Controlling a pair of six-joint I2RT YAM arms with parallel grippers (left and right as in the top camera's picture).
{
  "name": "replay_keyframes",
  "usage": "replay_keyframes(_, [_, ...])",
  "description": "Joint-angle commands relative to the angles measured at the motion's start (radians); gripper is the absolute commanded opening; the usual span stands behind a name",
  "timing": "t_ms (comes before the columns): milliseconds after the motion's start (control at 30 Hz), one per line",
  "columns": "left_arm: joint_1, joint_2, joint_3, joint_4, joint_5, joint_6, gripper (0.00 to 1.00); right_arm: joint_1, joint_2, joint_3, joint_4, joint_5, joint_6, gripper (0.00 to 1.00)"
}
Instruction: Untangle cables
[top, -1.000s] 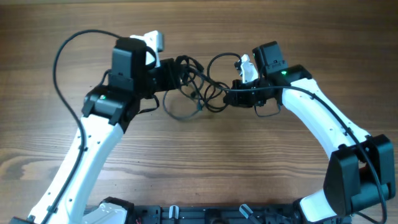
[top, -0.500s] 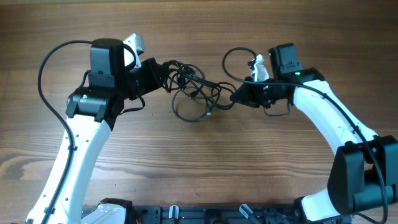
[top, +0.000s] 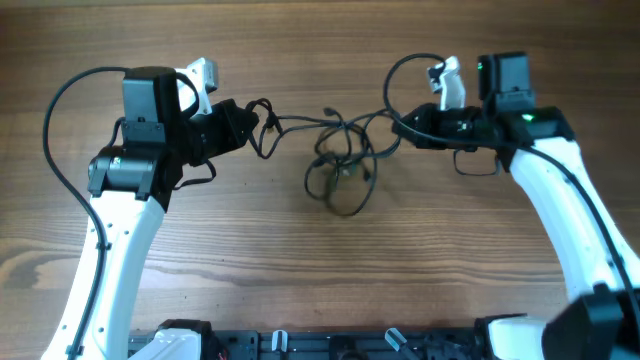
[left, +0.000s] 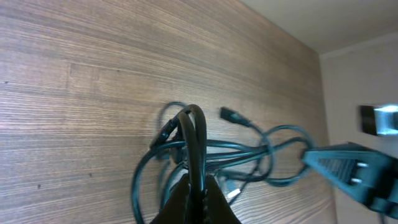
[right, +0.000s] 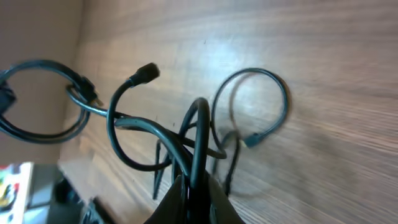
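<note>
I'm pinching the cables (top: 345, 130) from both sides. My left gripper (top: 258, 122) is clamped shut on a doubled strand, and my right gripper (top: 400, 125) is gripping another bend of cord. Both wrist views are showing the cord running up between the fingers. The two grippers are sitting well apart over the surface (top: 320, 270), and the strands between them are hanging slack. The knot (top: 338, 175) is hanging midway between them, with its lower loops on the wood or just above it — I cannot tell which.

I'm judging this to be the pulling-apart step, not yet finished, since loops are crossing each other at the middle. A free plug (right: 146, 72) is poking out near my right gripper. The next move is likely calling for regrasping nearer a free end — so it can pass back through a loop instead of tightening the knot.
</note>
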Motion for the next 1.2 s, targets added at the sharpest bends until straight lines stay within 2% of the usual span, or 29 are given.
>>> replay_keyframes(0, [0.006, -0.016, 0.029, -0.023, -0.13, 0.027, 0.04, -0.002, -0.021, 0.017, -0.044, 0.177, 0.081, 0.09])
replay_keyframes(67, [0.006, -0.016, 0.028, -0.074, -0.326, 0.019, 0.04, -0.003, -0.021, 0.017, -0.089, 0.308, 0.104, 0.08])
replay_keyframes(267, [0.006, -0.017, 0.029, -0.079, -0.589, -0.046, 0.04, -0.035, -0.021, 0.017, -0.093, 0.451, 0.206, 0.04])
replay_keyframes(333, [0.006, -0.017, 0.029, -0.08, -0.624, -0.061, 0.04, -0.065, -0.021, 0.017, -0.095, 0.458, 0.212, 0.04])
replay_keyframes(633, [0.006, -0.009, 0.028, -0.11, -0.561, -0.063, 0.04, -0.092, -0.021, 0.017, -0.111, 0.355, 0.135, 0.05])
replay_keyframes(833, [0.004, 0.056, 0.028, -0.142, -0.285, -0.055, 0.04, -0.09, -0.021, 0.016, -0.115, 0.215, 0.042, 0.04])
replay_keyframes(900, [-0.011, 0.096, 0.028, -0.16, -0.216, -0.026, 0.07, -0.083, -0.021, 0.016, -0.117, 0.181, 0.028, 0.04])
replay_keyframes(933, [-0.025, 0.116, 0.028, -0.165, -0.188, 0.0, 0.12, -0.074, -0.021, 0.016, -0.117, 0.171, 0.022, 0.04])
replay_keyframes(967, [-0.043, 0.137, 0.028, -0.166, -0.173, 0.011, 0.27, -0.06, -0.02, 0.016, -0.116, 0.172, 0.022, 0.04])
replay_keyframes(1033, [-0.079, 0.171, 0.028, -0.161, -0.177, 0.031, 0.88, -0.034, -0.02, 0.016, -0.114, 0.178, 0.023, 0.04])
replay_keyframes(1067, [-0.09, 0.182, 0.028, -0.155, -0.183, 0.044, 1.0, -0.02, -0.02, 0.016, -0.111, 0.186, 0.023, 0.04])
replay_keyframes(1167, [-0.097, 0.192, 0.03, -0.107, -0.204, 0.04, 1.0, 0.006, -0.02, 0.016, -0.106, 0.189, 0.024, 0.05])
